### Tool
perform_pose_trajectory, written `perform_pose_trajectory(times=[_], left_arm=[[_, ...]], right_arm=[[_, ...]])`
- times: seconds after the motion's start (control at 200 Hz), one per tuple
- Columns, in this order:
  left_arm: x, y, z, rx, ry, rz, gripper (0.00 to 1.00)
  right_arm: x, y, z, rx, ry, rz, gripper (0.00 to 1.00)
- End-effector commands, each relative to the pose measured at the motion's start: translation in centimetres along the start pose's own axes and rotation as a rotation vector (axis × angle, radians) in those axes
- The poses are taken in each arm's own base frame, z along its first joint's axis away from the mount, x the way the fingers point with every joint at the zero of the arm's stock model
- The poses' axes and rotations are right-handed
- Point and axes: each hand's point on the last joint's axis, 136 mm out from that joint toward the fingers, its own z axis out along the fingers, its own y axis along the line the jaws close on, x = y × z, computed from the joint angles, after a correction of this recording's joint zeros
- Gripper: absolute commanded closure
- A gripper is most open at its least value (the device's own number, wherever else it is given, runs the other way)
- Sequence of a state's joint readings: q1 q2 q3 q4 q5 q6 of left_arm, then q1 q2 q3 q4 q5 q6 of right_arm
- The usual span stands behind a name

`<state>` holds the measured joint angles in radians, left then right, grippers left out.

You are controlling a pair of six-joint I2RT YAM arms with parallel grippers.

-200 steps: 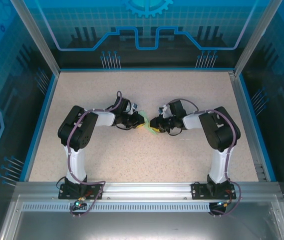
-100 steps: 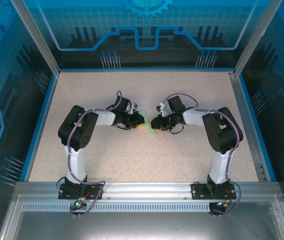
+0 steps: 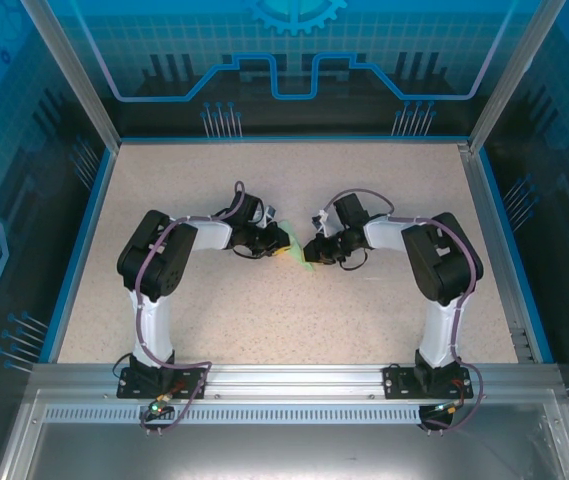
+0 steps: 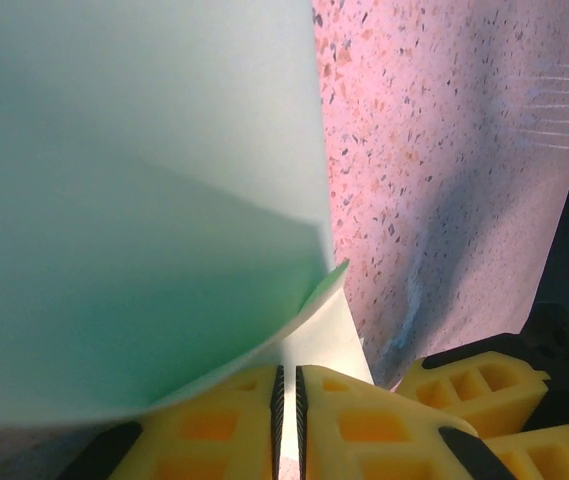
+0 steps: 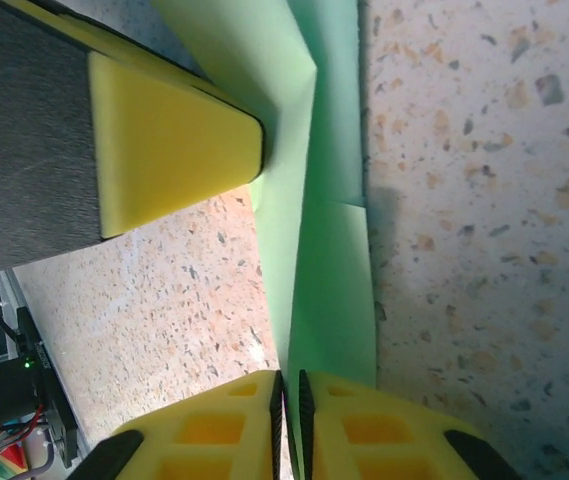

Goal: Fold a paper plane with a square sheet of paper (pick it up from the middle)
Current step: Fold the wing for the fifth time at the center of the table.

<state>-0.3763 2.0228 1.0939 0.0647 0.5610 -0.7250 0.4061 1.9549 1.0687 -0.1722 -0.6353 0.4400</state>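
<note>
Both arms are pinching the paper [image 3: 302, 256] near the middle of the tabletop [image 3: 264, 320].
The left fingers [image 4: 364, 425] are pressing nearly shut on an edge of the folded paper [image 4: 144, 200]. The right fingers [image 5: 224, 420] are clamping nearly shut on its narrow creased end [image 5: 329, 300]. The two pairs are facing each other, close together, with the paper spanning between them.

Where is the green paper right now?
The square sheet of paper is mid-table in the top view, partly folded, gripped on one side by the left gripper and on the other by the right gripper.
</note>
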Motion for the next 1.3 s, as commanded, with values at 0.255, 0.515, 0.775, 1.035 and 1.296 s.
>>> perform_pose_trajectory(times=[0.255, 0.515, 0.775, 1.035, 1.296], left_arm=[[-0.2, 1.0, 0.5, -0.047, 0.007, -0.001, 0.85], [-0.3, 1.1, 0.6, -0.055, 0.008, -0.005, 0.85], [-0.3, 1.2, 0.6, -0.06, 0.008, -0.008, 0.85], [-0.2, 1.4, 0.6, -0.069, 0.013, -0.011, 0.85], [-0.3, 1.6, 0.7, -0.081, 0.014, -0.016, 0.85]], right_arm=[[1.2, -0.4, 0.8, -0.038, 0.046, 0.045, 0.91], [1.8, -0.7, 1.2, -0.048, 0.075, 0.07, 0.89], [2.5, -1.7, 1.3, -0.016, 0.099, 0.11, 0.89], [2.2, -0.1, -0.3, -0.023, 0.067, 0.08, 0.85], [3.5, -1.0, 0.2, -0.008, 0.095, 0.111, 0.88]])
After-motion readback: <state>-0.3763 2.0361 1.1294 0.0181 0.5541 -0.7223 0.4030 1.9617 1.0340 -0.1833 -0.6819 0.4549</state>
